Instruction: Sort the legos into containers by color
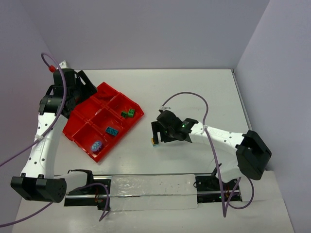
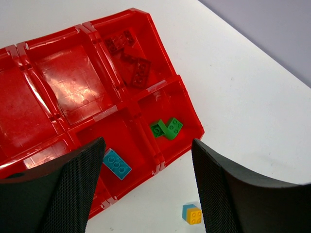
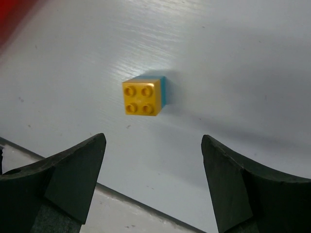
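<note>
Starting on the left, our left gripper hangs over the far-left end of the tray. Its fingers are spread wide with nothing between them. The tray sits at an angle on the table.

From the left wrist view, one compartment has a few red bricks. The one next to it, at the tray's right corner, has two green bricks touching each other. A flat teal brick lies in the compartment beside that.

In the top view the nearest corner compartment holds a bluish-purple piece, too small for us to tell what it is.

Further right, off the tray and resting on bare table, is a little cube, yellow on top and teal underneath, studs up. It's near the tray's right edge but not touching it.

Our right gripper hovers right over the cube, also wide open and empty. In its wrist view the cube sits just ahead of the fingertips, roughly centred in the gap, touching neither finger.
</note>
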